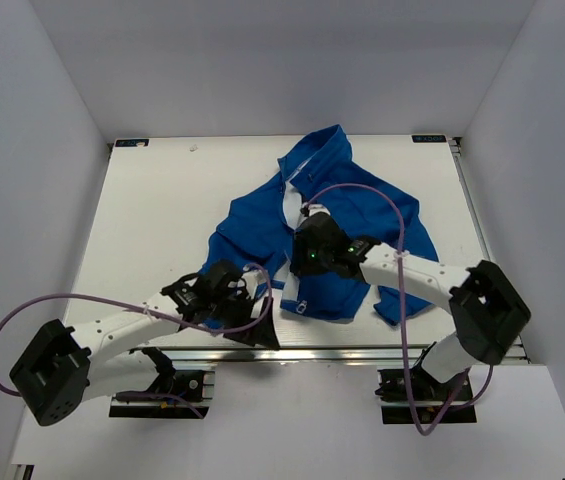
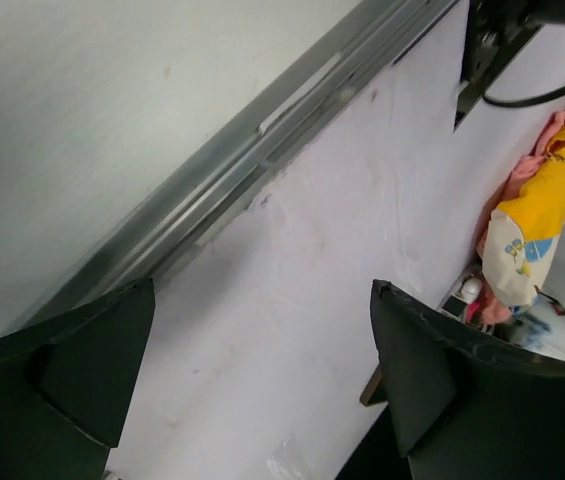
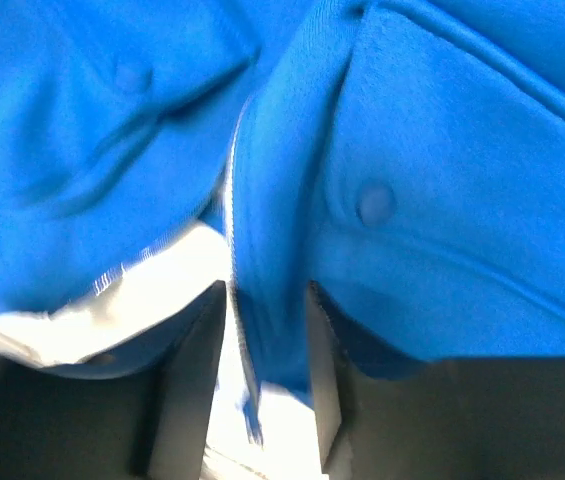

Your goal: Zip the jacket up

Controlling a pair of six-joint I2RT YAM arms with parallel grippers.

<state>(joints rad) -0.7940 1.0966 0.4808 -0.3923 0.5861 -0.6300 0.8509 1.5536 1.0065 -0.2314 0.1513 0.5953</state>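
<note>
The blue jacket point(image 1: 362, 212) lies spread mid-worktop point(image 1: 162, 220), collar toward the top of the frame. At lower left, near its hem, the left gripper point(image 2: 260, 300) has its jaws released wide around nothing. The right gripper point(image 3: 267, 300) straddles the zipper point(image 3: 234, 170) edge at centre, jaws partly apart. I cannot tell whether they pinch it.

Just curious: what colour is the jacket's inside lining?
White lining inside the blue jacket; clearest in the right wrist view.
</note>
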